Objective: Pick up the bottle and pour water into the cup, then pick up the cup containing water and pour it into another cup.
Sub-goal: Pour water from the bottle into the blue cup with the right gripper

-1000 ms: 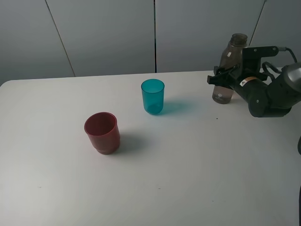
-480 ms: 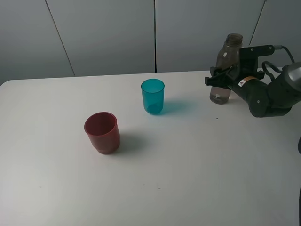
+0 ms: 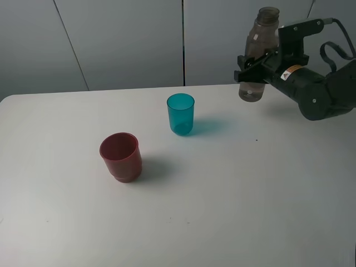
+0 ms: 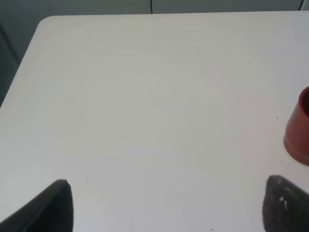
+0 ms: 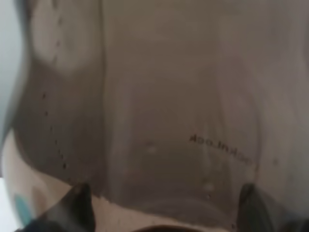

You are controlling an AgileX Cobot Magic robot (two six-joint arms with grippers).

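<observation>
Right gripper (image 3: 250,68): my jaws are clamped firmly on the bottle (image 3: 260,34), gripping its lower body. In the right wrist view the smoky grey-brown wall of the bottle (image 5: 159,96) fills nearly everything, with my two dark fingertips (image 5: 77,208) at either side of it.

The bottle hangs clear of the table (image 3: 233,200), neck up and capless, leaning slightly. Its base is in the air above the far right part of the tabletop. I cannot tell how much water is inside.

The teal cup (image 3: 181,113) stands upright on the table, well apart from the bottle and lower, toward the middle. The red cup (image 3: 120,156) stands upright nearer the front, to the left of the teal one, not touching it.

Left gripper (image 4: 171,212): jaws spread wide with nothing between them, over bare white table (image 4: 145,96). The red cup (image 4: 298,128) shows at the edge of that wrist view, off to one side of my fingertips.
</observation>
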